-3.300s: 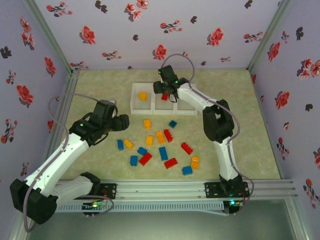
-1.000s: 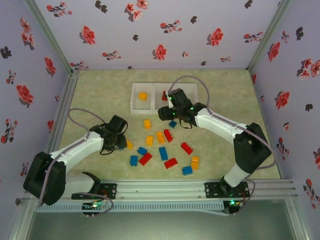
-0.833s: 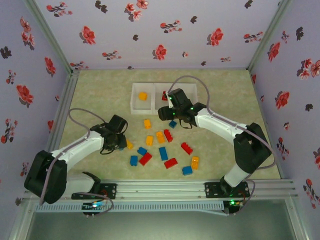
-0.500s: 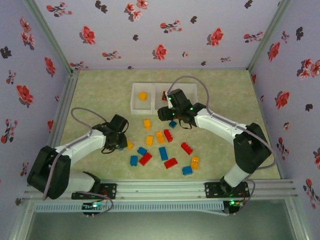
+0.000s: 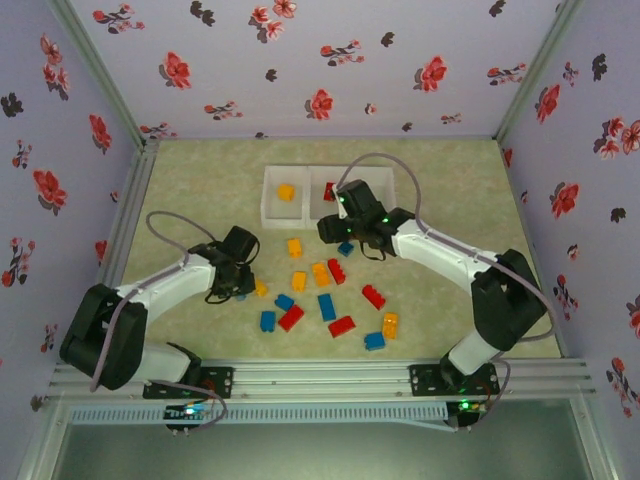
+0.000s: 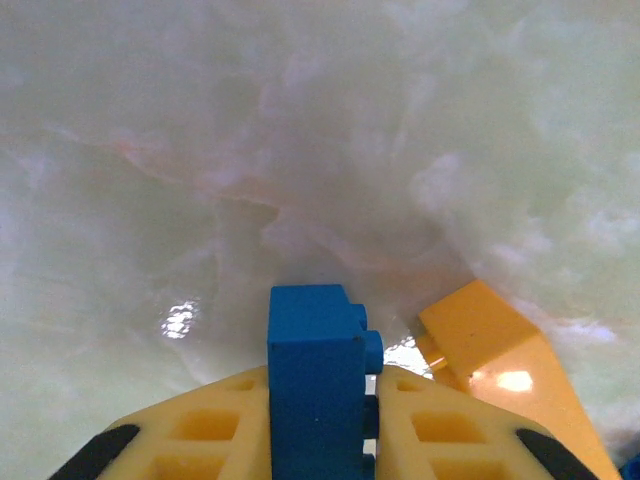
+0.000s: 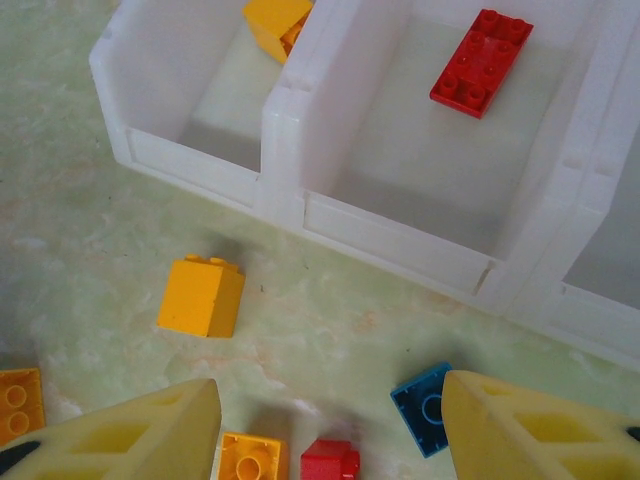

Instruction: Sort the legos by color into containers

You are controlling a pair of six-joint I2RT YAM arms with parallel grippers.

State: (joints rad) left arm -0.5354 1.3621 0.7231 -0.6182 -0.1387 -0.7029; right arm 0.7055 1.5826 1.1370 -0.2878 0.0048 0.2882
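My left gripper [image 5: 239,287] is down on the table at the left edge of the scattered legos, shut on a blue brick [image 6: 315,372] that stands on edge between the yellow fingers. An orange-yellow brick [image 6: 498,362] lies just right of it. My right gripper [image 7: 330,400] hangs open just in front of the containers [image 7: 300,190]. An upturned blue brick [image 7: 425,406] lies beside its right finger. A red brick [image 7: 331,463] and an orange-yellow one [image 7: 248,461] lie between the fingers. The left bin holds an orange-yellow brick [image 5: 285,191], the middle bin a red brick [image 7: 482,62].
Several loose bricks of all three colours lie between the arms, among them an orange-yellow cube [image 7: 202,297], a red brick [image 5: 373,296] and a blue one [image 5: 374,341]. The right arm's cable loops around the right bin [image 5: 385,205]. Floral walls close in the table.
Since the oldest frame the left gripper has dropped onto the blue brick and the right gripper has come forward from over the middle bin. In the last second both arms shifted slightly.
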